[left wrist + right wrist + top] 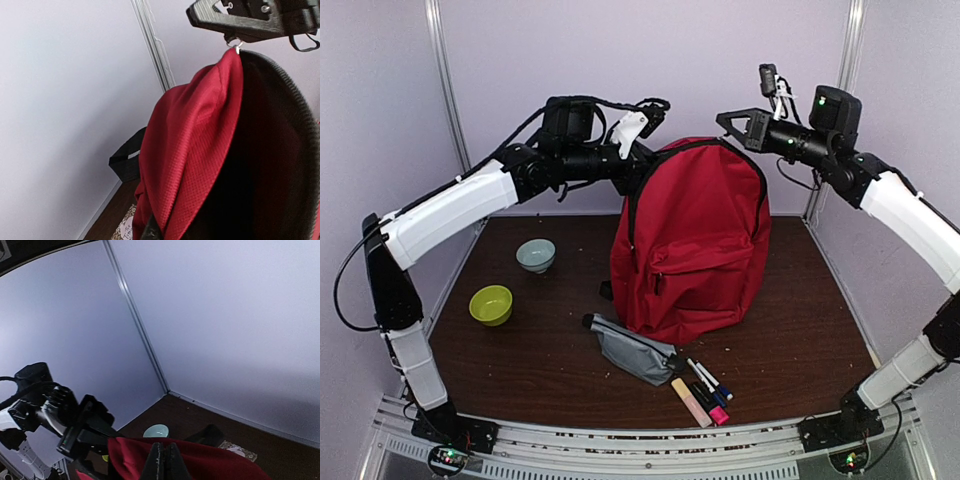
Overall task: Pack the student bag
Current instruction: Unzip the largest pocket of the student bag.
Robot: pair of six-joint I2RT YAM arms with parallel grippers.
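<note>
While student bag (695, 240) stands upright, L gripper (638, 160) pinching top-left rim, R gripper (724, 120) pinching top edge

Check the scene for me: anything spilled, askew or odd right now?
Nothing spilled or damaged. The student bag stands upright, held at its top by the right gripper. Two small oddities: pale crumbs dot the table near its front edge, and the pens lie in a loose heap beside the grey pouch.

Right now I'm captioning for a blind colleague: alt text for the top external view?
A red backpack stands upright, the left gripper and right gripper closed on its top rim. In front lie a grey pouch and markers; left, a green bowl and a blue bowl.
</note>
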